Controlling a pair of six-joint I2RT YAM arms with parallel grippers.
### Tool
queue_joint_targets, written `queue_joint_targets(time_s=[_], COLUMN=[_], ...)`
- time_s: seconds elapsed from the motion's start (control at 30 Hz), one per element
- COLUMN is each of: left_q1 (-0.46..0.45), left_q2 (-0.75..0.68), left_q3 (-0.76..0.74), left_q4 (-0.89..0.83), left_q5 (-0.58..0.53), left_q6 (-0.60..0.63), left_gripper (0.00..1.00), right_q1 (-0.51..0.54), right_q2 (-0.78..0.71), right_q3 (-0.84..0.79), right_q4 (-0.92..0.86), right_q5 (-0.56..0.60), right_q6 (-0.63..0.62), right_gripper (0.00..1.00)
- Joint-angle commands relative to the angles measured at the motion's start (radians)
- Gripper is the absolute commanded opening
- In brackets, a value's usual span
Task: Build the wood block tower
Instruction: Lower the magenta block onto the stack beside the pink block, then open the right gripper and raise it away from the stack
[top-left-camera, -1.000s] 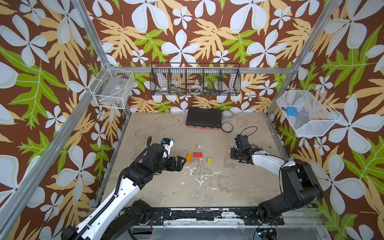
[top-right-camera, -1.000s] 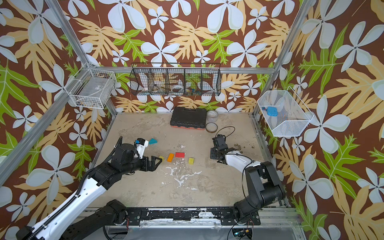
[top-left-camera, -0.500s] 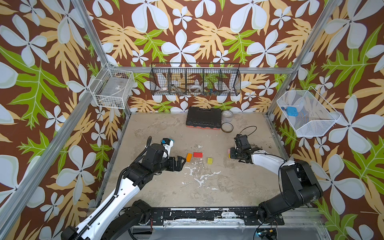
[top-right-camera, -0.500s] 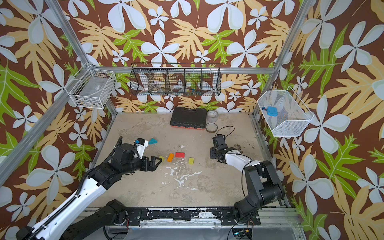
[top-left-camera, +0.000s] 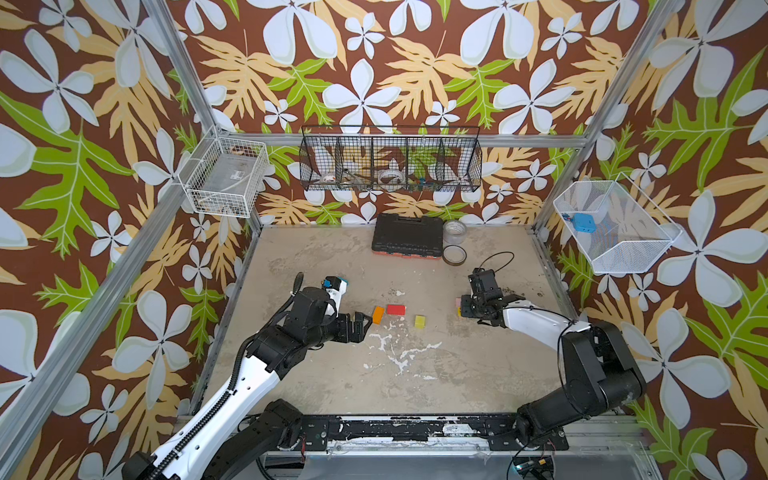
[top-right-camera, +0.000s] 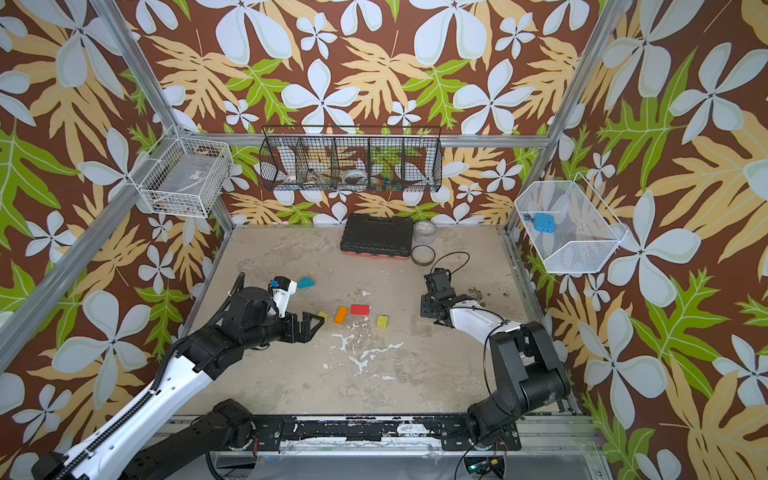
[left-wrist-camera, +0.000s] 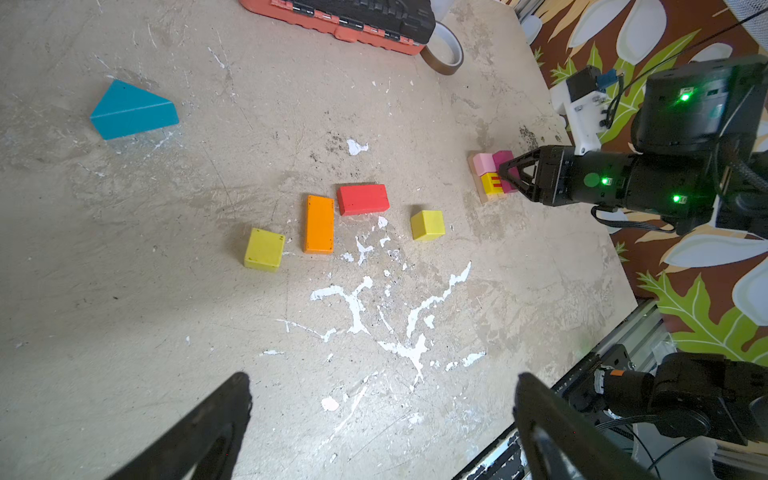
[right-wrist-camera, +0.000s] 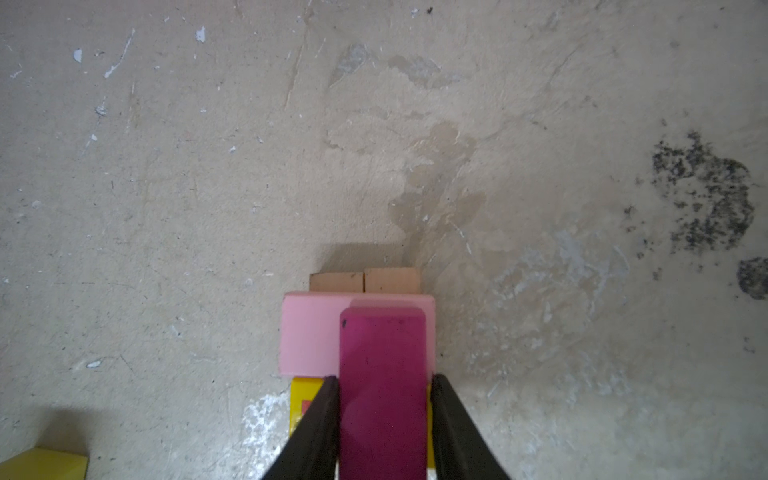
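Arms reach low over the table (top-left-camera: 332, 374), both bent at the elbow. The right arm lies almost flat, and the right gripper (right-wrist-camera: 382, 378) points mostly down at the tower (left-wrist-camera: 486, 174). Its two thin black fingers (right-wrist-camera: 320, 415) pinch the magenta brick (right-wrist-camera: 382, 399), one on each long side. The tower stands in front of the black tool case (top-left-camera: 407, 236) and off to the right of it, well apart. Two plain planks (right-wrist-camera: 363, 282) of bare wood lie side by side at the bottom. A smooth pink brick (right-wrist-camera: 309, 336) and a striped yellow brick (left-wrist-camera: 488, 185) sit on them. The magenta brick is over those two, but whether it rests on them cannot be told. The left arm slopes down, and the left gripper (left-wrist-camera: 382, 378) has its fingers spread wide with nothing between them. It hangs in front of the case and to the left of it. Straight in front of the case lie the loose painted blocks: a red brick (left-wrist-camera: 362, 199), an orange brick (left-wrist-camera: 319, 224) and two yellow cubes (left-wrist-camera: 264, 249) (left-wrist-camera: 427, 225), all with flat sides and sharp corners. The teal wedge (left-wrist-camera: 129, 110), a three-cornered piece, lies in front of the case and farther left. The table top is rough, pale and chipped with white.
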Motion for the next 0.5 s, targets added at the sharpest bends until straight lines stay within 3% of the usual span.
queue_joint_targets(time_s=[0.0, 0.2, 0.47], left_q1=[-0.001, -0.001, -0.001], left_q2=[-0.002, -0.003, -0.003], left_q3=[0.002, 0.001, 0.002], left_q4=[0.005, 0.004, 0.004], left_q5=[-0.011, -0.011, -0.011], left_q6=[-0.004, -0.005, -0.004], left_gripper=[1.0, 1.0, 1.0], right_q1=[-0.001, -0.001, 0.0], right_q2=[-0.002, -0.003, -0.047], right_q3=[0.005, 0.006, 0.01], right_q4=[-0.016, -0.016, -0.057], right_q5=[0.011, 0.009, 0.033], right_q6=[-0.003, -0.004, 0.019], right_gripper=[0.37, 0.4, 0.52])
